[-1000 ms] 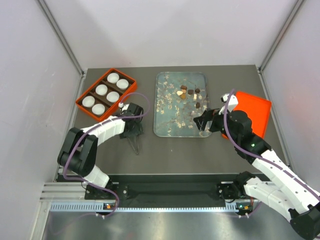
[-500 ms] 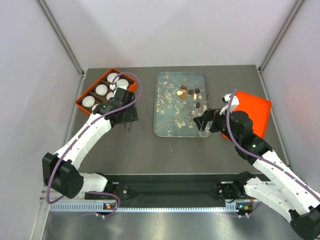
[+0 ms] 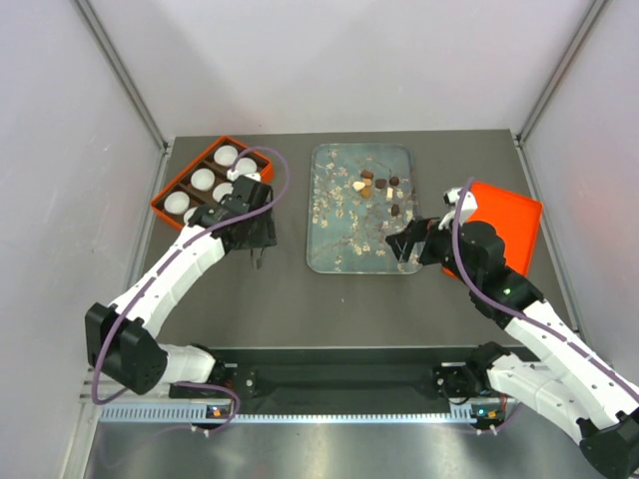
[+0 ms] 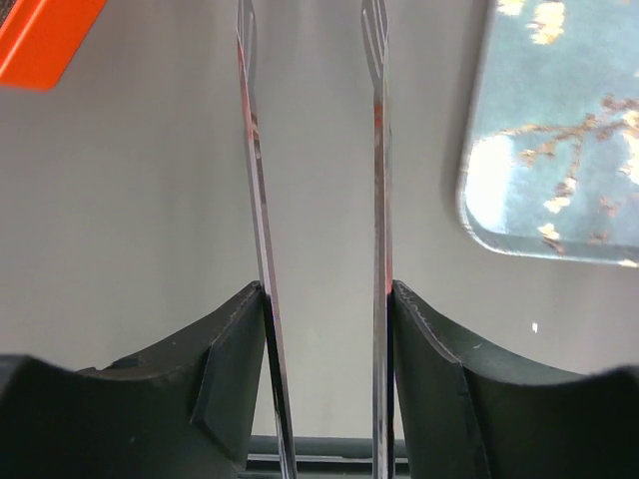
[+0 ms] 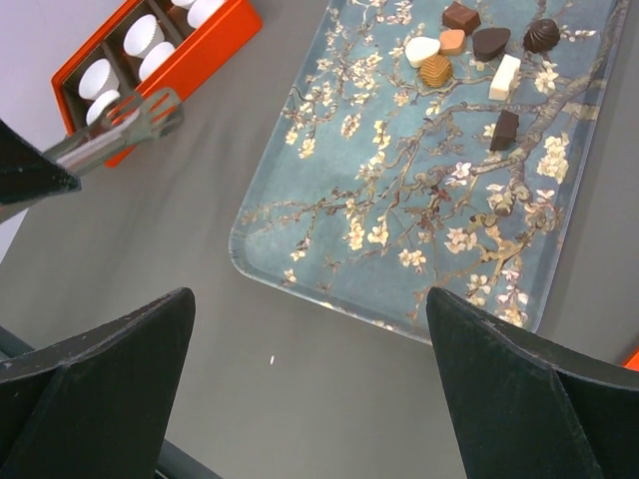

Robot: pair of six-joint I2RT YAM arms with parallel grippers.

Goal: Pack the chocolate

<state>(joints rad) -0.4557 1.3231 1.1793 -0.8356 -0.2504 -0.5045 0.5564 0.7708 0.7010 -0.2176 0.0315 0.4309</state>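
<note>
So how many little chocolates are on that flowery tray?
8 chocolates, all at the tray's far end: seven clustered, one dark block slightly apart, nearer the middle. None seems hidden.

**My right wrist view: tray, sweets, box corner**

I look down between my right gripper's [image 5: 310, 384] two dark fingers [image 5: 95, 384], spread wide at the bottom corners with nothing between them. Beyond them lies the blue blossom-print tray [image 5: 399, 230] on the grey table [image 5: 180, 220]. The chocolate [image 5: 474, 50] sits clustered at the tray's far end: dark, tan and cream pieces, one dark block [image 5: 504, 128] a little nearer. At upper left I see the orange box [image 5: 205, 50] with white paper cups [image 5: 145, 35]. The other arm's thin metal tongs [image 5: 125, 125] reach in just beside it
</note>
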